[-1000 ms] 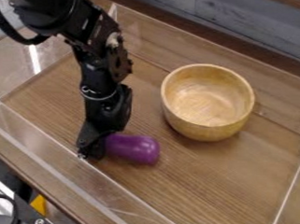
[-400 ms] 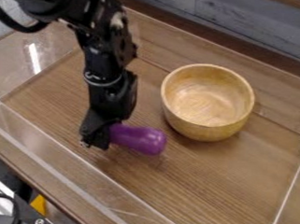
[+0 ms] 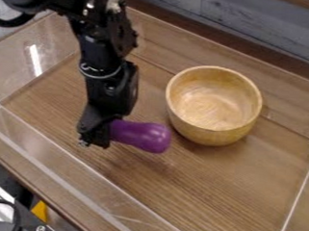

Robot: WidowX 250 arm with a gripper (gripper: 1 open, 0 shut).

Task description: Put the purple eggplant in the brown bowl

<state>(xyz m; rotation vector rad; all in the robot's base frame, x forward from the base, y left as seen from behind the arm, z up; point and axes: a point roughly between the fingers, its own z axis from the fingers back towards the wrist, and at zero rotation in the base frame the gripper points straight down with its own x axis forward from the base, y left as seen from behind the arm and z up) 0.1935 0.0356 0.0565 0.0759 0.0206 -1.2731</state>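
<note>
The purple eggplant [image 3: 141, 136] hangs just above the wooden table, lying level, its stem end hidden between the fingers of my gripper [image 3: 100, 132]. The black gripper points straight down and is shut on that end of the eggplant. The brown bowl [image 3: 215, 105] sits to the right of the eggplant, round and light tan, with nothing inside it. A small gap separates the eggplant's free end from the bowl's near wall.
The wooden tabletop [image 3: 231, 188] is ringed by low clear plastic walls [image 3: 64, 171]. A grey panel [image 3: 251, 25] runs along the back. My black arm [image 3: 96, 38] comes in from the upper left.
My gripper has risen with the eggplant in it, lifting it off the table and carrying it slightly toward the bowl. The bowl has not moved.
</note>
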